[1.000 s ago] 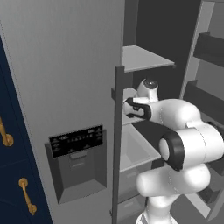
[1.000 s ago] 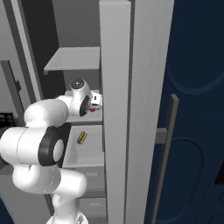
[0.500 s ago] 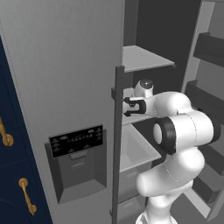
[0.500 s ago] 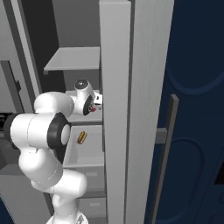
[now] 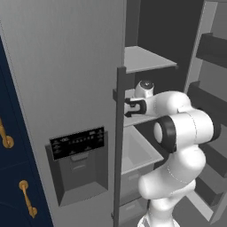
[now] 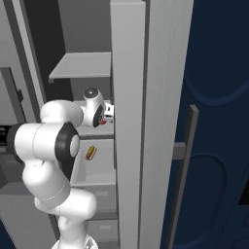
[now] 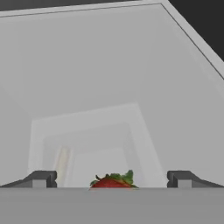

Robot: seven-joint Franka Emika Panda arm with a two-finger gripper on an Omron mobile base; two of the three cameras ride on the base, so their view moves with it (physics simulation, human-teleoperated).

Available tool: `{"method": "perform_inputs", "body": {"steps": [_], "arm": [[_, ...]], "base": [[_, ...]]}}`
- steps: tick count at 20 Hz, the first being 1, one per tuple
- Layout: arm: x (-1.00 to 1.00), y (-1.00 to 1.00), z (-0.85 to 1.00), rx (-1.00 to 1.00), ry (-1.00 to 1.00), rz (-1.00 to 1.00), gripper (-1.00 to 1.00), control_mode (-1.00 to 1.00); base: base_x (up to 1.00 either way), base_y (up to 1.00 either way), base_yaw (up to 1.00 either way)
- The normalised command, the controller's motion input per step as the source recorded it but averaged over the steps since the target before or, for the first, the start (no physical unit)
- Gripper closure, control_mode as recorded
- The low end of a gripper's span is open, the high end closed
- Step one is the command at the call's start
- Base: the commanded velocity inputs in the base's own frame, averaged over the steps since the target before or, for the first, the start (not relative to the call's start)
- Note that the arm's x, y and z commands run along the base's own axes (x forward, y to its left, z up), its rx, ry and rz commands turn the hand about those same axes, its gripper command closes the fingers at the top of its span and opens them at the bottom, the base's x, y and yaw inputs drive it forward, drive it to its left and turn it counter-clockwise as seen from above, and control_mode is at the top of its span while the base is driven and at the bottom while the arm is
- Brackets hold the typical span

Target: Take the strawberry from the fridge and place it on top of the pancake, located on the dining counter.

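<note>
The strawberry (image 7: pixel 111 183), red with green leaves, lies on a grey fridge shelf between my two finger tips (image 7: pixel 41 178) in the hand view. My gripper (image 7: pixel 112 180) is open, with a finger on each side of the berry and clear of it. In the left base view the gripper (image 5: pixel 128 107) reaches into the open grey fridge (image 5: pixel 66 66) at mid-shelf height, partly behind the door's edge. In the right base view a speck of red strawberry (image 6: pixel 103 122) shows under the hand (image 6: pixel 99 114). The pancake and the dining counter are out of view.
An upper shelf (image 5: pixel 148 60) hangs just above the hand and an open drawer (image 5: pixel 139 150) lies below it, with a small orange-brown item (image 6: pixel 90 153) inside. The door edge (image 6: pixel 129 121) stands close on the right. Navy cabinets (image 5: pixel 9 168) flank the fridge.
The arm has folded upward and pushed the hand deeper into the fridge toward the shelf. The jaws stay open.
</note>
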Motion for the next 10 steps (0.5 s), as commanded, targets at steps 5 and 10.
{"method": "perform_inputs", "body": {"steps": [5,10], "arm": [[0.0,0.0,-0.25,0.0,0.04,0.0,1.0,-1.0],[-0.04,-0.02,-0.33,0.03,0.04,0.0,1.0,-1.0]], "base": [[0.0,0.0,0.0],[0.0,0.0,0.0]]}}
